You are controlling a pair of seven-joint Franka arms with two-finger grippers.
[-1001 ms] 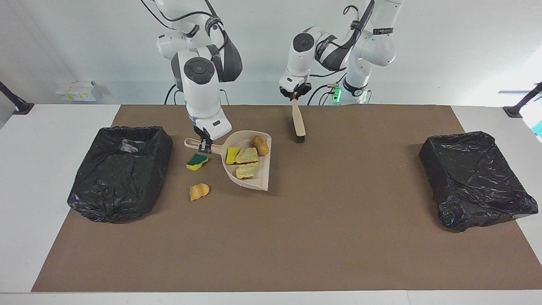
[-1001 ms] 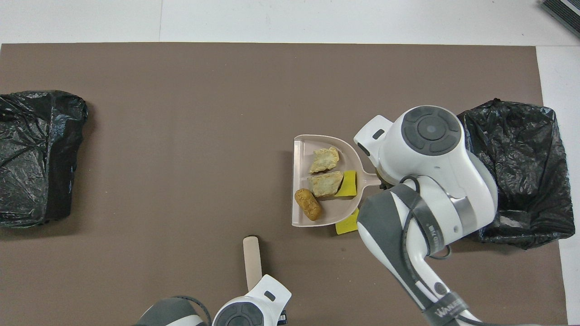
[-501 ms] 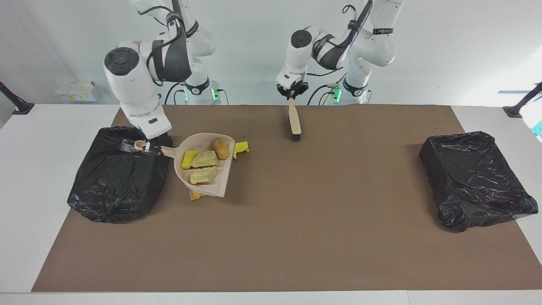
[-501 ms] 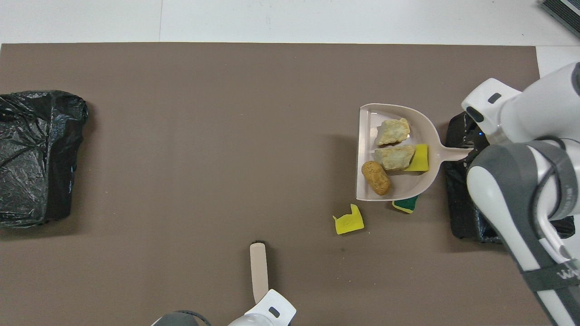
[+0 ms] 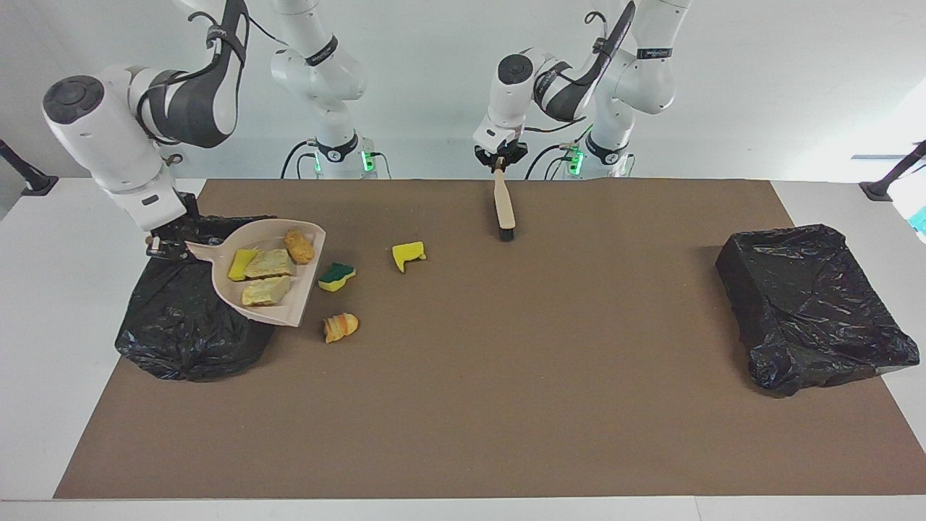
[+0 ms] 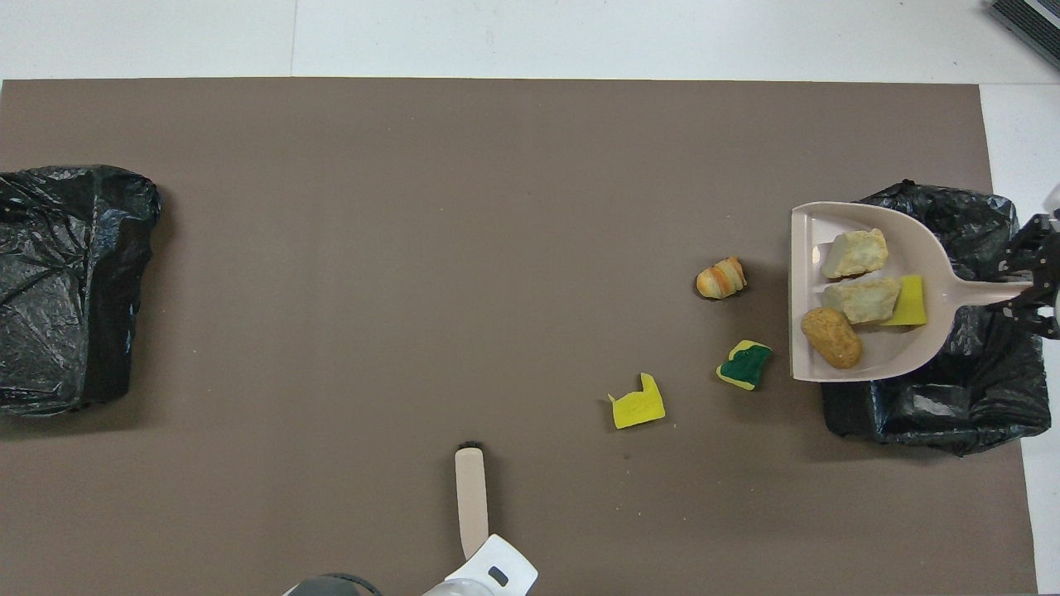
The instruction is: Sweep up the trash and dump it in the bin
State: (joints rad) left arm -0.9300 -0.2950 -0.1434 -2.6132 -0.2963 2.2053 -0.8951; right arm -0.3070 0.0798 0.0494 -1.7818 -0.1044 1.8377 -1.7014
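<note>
My right gripper (image 5: pixel 165 246) is shut on the handle of the beige dustpan (image 5: pixel 289 310), holding it raised and roughly level over the black-lined bin (image 5: pixel 188 340) at the right arm's end. In the pan lie a yellow sponge piece (image 5: pixel 239 264), two tan chunks (image 5: pixel 269 263) and a brown lump (image 5: pixel 299 246). On the mat beside the bin lie a green-and-yellow sponge (image 5: pixel 336 276), a yellow sponge scrap (image 5: pixel 408 255) and an orange striped chunk (image 5: pixel 340 327). My left gripper (image 5: pixel 499 165) is shut on the handle of the brush (image 5: pixel 504 210), bristles down at the mat, near the robots.
A second black-lined bin (image 5: pixel 810 304) stands at the left arm's end of the brown mat (image 5: pixel 506 398). From above, the dustpan (image 6: pixel 878 362) covers part of the first bin (image 6: pixel 977 397), and the brush (image 6: pixel 470 497) points away from the robots.
The right arm raised the loaded dustpan a little further and carried it toward its own end, over the bin. That uncovered the three scraps on the mat. The brush barely moved.
</note>
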